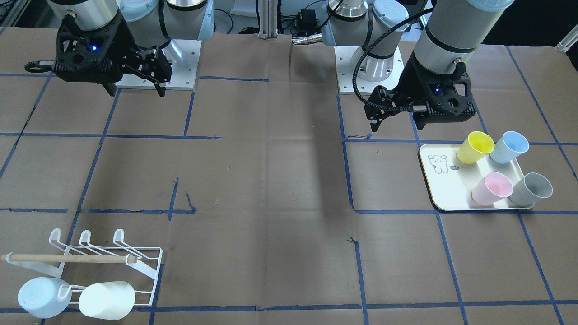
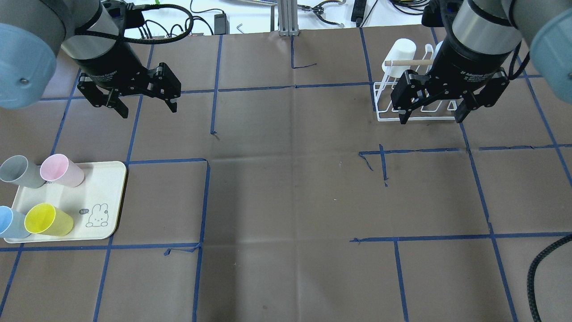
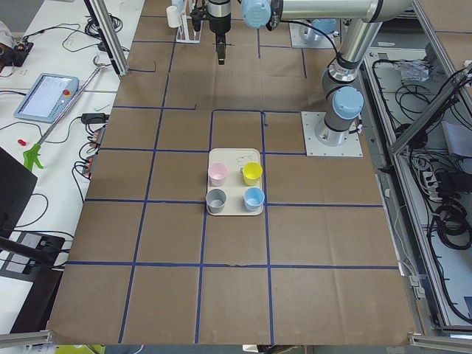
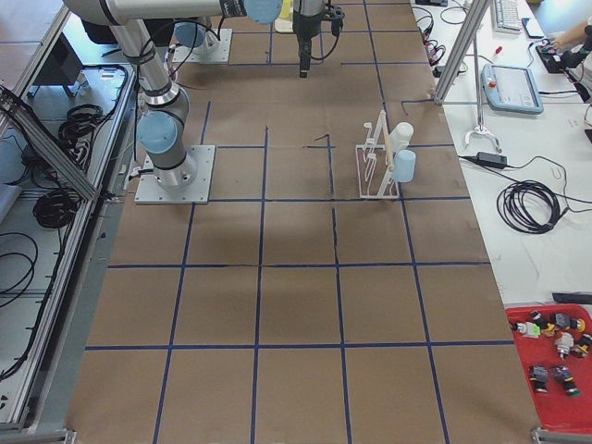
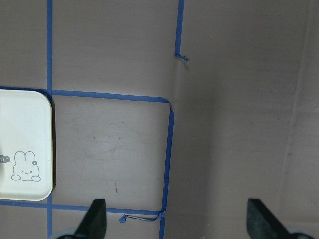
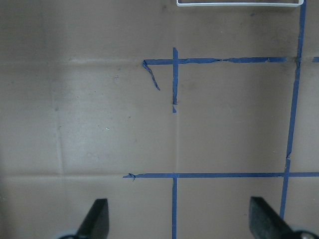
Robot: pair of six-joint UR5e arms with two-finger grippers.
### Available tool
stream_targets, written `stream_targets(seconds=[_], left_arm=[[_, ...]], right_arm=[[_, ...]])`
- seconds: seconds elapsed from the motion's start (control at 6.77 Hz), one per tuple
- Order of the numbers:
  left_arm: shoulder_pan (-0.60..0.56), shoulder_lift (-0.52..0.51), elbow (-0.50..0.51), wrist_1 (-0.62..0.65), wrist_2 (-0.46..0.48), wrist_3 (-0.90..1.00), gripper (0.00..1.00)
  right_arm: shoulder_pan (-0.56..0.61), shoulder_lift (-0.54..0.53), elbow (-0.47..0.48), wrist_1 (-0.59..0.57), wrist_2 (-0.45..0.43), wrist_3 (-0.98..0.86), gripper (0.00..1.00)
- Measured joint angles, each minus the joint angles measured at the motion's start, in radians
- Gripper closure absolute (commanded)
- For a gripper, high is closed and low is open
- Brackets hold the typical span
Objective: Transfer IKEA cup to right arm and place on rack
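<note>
Several plastic cups stand on a cream tray (image 2: 107, 188): yellow (image 2: 47, 219), blue (image 2: 9, 222), pink (image 2: 60, 170) and grey (image 2: 18, 172). My left gripper (image 2: 148, 109) is open and empty, raised above the table beyond the tray. Its wrist view shows the tray's corner (image 5: 25, 144) and both fingers (image 5: 94, 219) spread. The white wire rack (image 1: 135, 266) with a wooden dowel holds a white cup (image 1: 106, 300) and a light blue cup (image 1: 43, 296). My right gripper (image 2: 431, 118) is open and empty, hovering above bare table, well short of the rack (image 2: 379, 103).
The table is covered in brown paper with a blue tape grid. The arm bases (image 1: 370, 67) stand at the robot's edge. The rack's base wire (image 6: 239, 2) shows at the top of the right wrist view. Cables and a tablet lie off the table's ends.
</note>
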Motion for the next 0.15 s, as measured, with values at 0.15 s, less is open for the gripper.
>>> stream_targets(seconds=[0.15], left_arm=[[0.0, 0.001, 0.0, 0.0, 0.0, 0.0, 0.01]], right_arm=[[0.0, 0.0, 0.0, 0.0, 0.0, 0.0, 0.0]])
